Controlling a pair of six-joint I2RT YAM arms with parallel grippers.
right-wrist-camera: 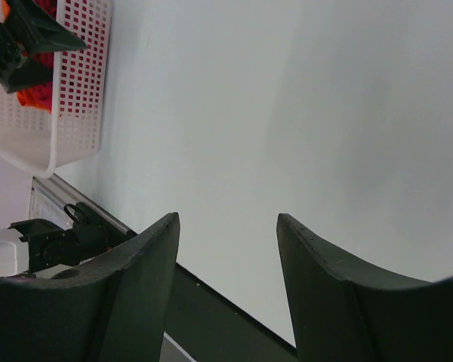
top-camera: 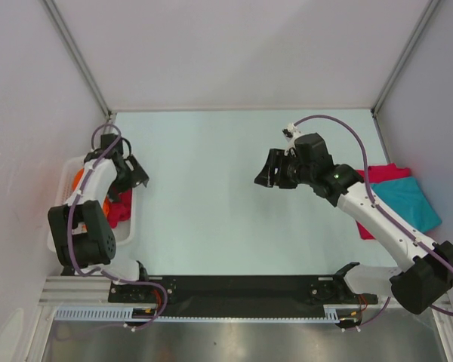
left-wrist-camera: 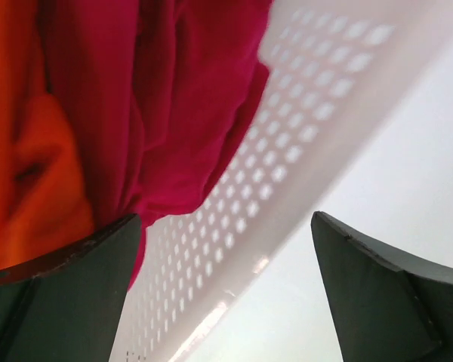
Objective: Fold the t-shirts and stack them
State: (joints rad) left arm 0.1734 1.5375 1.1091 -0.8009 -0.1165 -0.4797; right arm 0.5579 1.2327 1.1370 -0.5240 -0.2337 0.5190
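A pale bench (top-camera: 211,196) holds a white mesh basket (left-wrist-camera: 317,113) at left, keeping 2 unfolded shirts: an orange t-shirt (left-wrist-camera: 30,151) and a crumpled crimson t-shirt (left-wrist-camera: 174,98). At right, a teal t-shirt (top-camera: 411,200) lies on a folded crimson t-shirt (top-camera: 385,173), starting the stack. The left end effector (left-wrist-camera: 226,290) hangs spread over the basket, gripping nothing; the right end effector (top-camera: 273,170) hovers spread and empty mid-bench, likely awaiting cloth.

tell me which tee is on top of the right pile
The teal tee: it lies over a crimson tee at the right. The orange tee and the other crimson one are in the basket.
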